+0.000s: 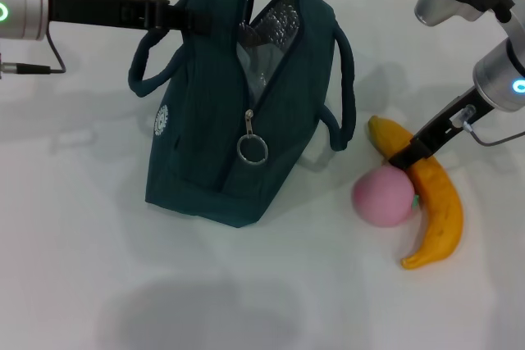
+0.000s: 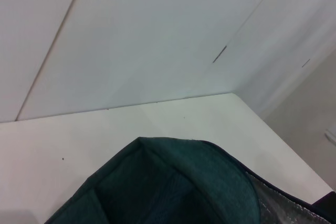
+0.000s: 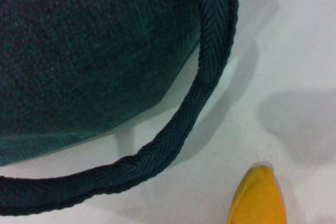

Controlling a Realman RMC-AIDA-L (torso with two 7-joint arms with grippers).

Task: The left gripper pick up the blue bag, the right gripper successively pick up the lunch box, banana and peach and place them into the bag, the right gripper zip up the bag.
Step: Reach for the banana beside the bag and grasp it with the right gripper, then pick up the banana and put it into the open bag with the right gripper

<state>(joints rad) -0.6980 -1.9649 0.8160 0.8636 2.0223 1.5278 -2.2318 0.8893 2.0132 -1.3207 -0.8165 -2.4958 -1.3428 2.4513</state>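
Bag [image 1: 213, 133] interior mostly hidden; left gripper [image 1: 182, 15] fingers on its top, grip unclear; right gripper [image 1: 408, 156] fingers astride banana [image 1: 435, 202].

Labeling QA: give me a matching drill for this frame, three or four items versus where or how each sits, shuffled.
Items:
1. dark teal fabric bag
2. yellow banana
3. pink round peach
4. silver zipper ring

States:
A. hanging on the bag's front
B. under the right gripper
C. top held by the left gripper, unzipped
D. touching the banana's inner curve

Pairs: 1-C, 2-B, 3-D, 4-A
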